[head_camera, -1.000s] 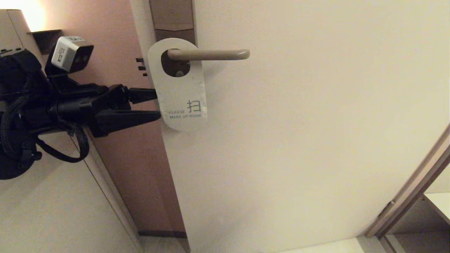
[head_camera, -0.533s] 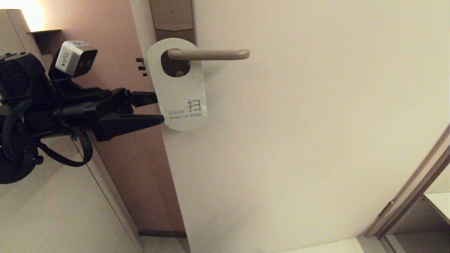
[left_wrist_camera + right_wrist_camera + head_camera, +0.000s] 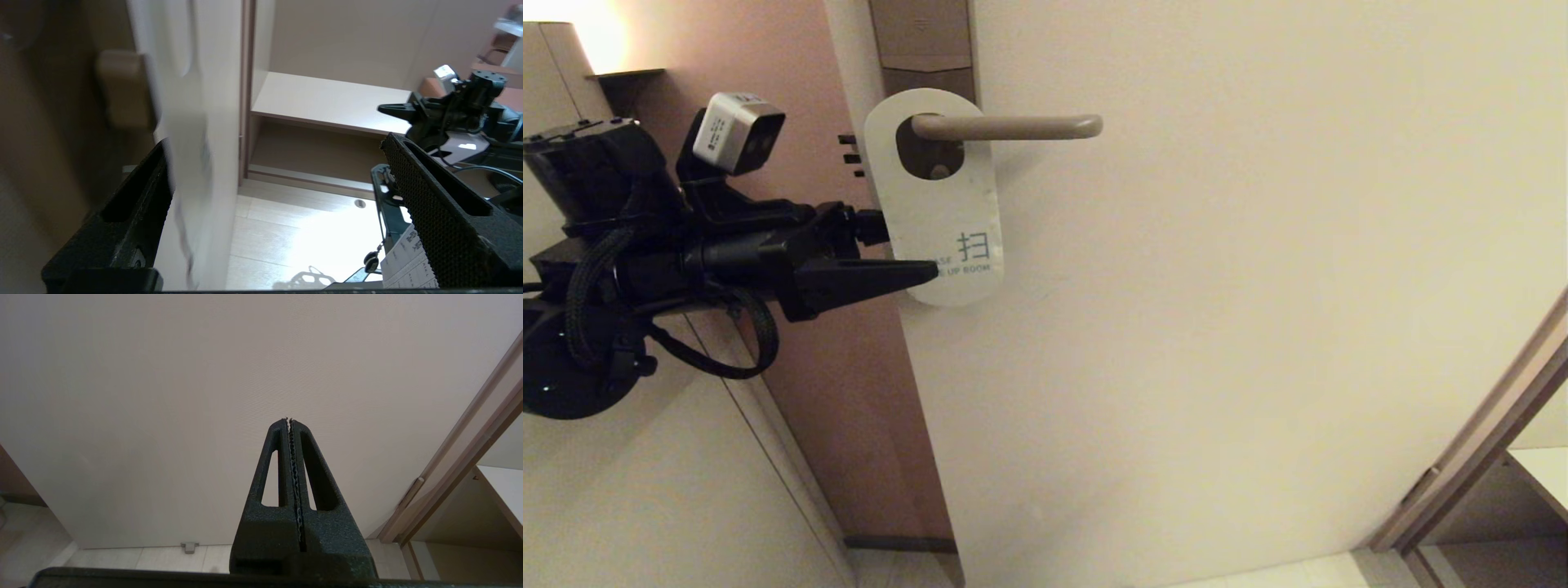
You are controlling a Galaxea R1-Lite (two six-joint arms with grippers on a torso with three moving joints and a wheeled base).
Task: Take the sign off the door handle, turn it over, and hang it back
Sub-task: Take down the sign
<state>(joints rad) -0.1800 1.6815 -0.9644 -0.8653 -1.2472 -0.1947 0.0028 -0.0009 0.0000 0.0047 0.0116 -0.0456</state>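
Note:
The sign (image 3: 939, 204) hangs by its oval hole on the door handle (image 3: 1013, 126), white "MAKE UP ROOM" face outward. My left gripper (image 3: 907, 245) is open and reaches in from the left at the sign's lower left edge. One finger (image 3: 882, 275) lies in front of the sign and covers part of the print; the other (image 3: 870, 217) passes behind it. In the left wrist view the sign (image 3: 188, 171) is a blurred white sheet between the fingers, close to one of them, with a wide gap to the other; the gripper (image 3: 276, 141) is apart from it. My right gripper (image 3: 289, 418) is shut and empty, low before the door.
The brown lock plate (image 3: 923, 41) rises above the handle on the cream door (image 3: 1217, 327). The door's edge with its latch bolts (image 3: 849, 155) is just behind my left fingers. A door frame (image 3: 1478, 441) runs at the lower right. A pink wall (image 3: 792, 82) lies left.
My left gripper has moved right toward the sign. Its front finger now overlaps the sign's lower left corner. The sign has not moved.

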